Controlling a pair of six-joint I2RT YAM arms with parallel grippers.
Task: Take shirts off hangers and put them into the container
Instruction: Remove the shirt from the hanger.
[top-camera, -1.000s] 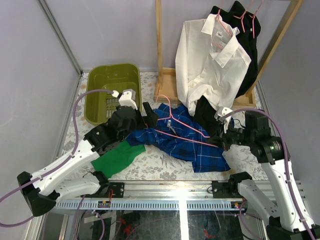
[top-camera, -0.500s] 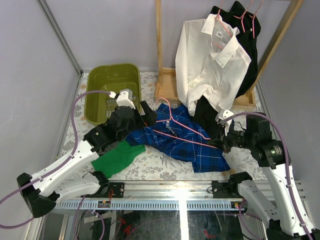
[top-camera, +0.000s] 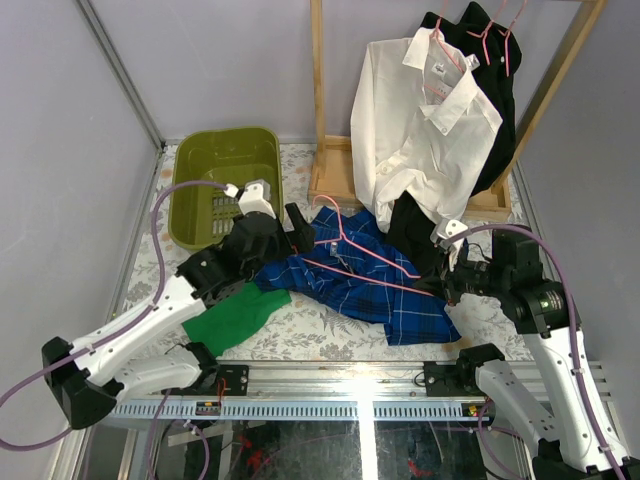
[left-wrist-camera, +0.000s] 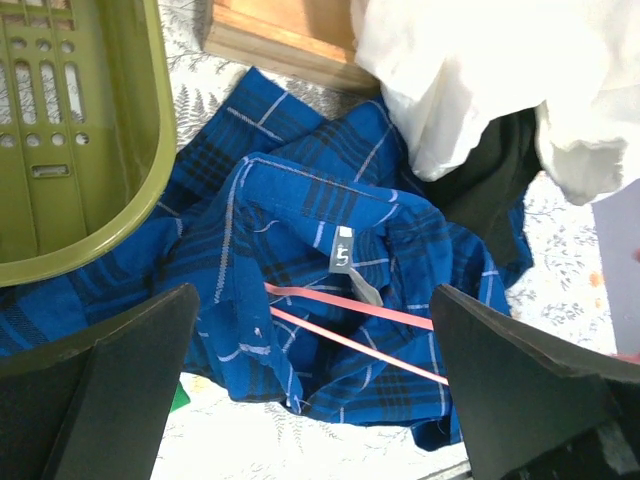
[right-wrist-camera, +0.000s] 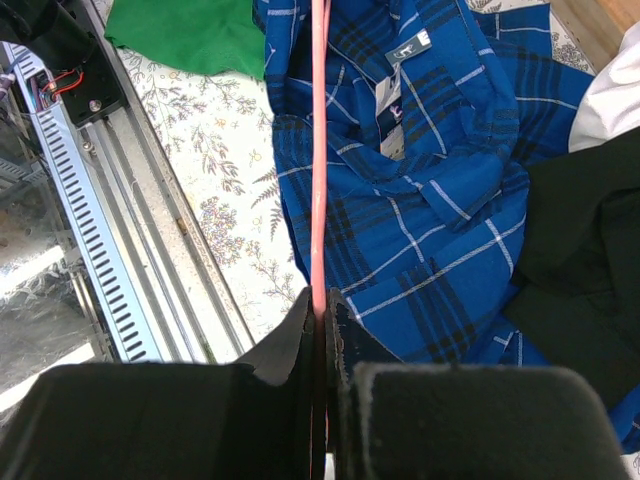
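Near edge: a ridged metal rail (top-camera: 350, 385) fronts the table (top-camera: 320, 335), whose top is pale with a grey leaf print.
Flat cloth: a bright green cloth (top-camera: 232, 318) lies flat at the near left, partly under the left arm.
Right claw: the right claw (right-wrist-camera: 320, 300) is pinched tight on a thin pink wire hanger (right-wrist-camera: 319, 150), low at the near right.
Blue shirt: a blue checked collared shirt (top-camera: 385, 295) lies crumpled mid-table, outside the basket; the hanger's wires run in under its collar.
Left claw: the left claw (left-wrist-camera: 312, 292) hovers spread wide above that collar, holding nothing.
Basket: an olive-green slotted plastic basket (top-camera: 190, 190) sits at the far left, just beside the blue shirt.
Rack: a light wooden rack (top-camera: 319, 90) stands at the far right; a plain white collared shirt (top-camera: 430, 130) and a black shirt (top-camera: 500, 90) hang there on pink hangers.
Dark fabric: a second black garment (top-camera: 410, 225) droops below the white shirt beside the blue one; whether it rests on the table is unclear.
Room: pale grey wall panels (top-camera: 60, 150) close in left, back and right.
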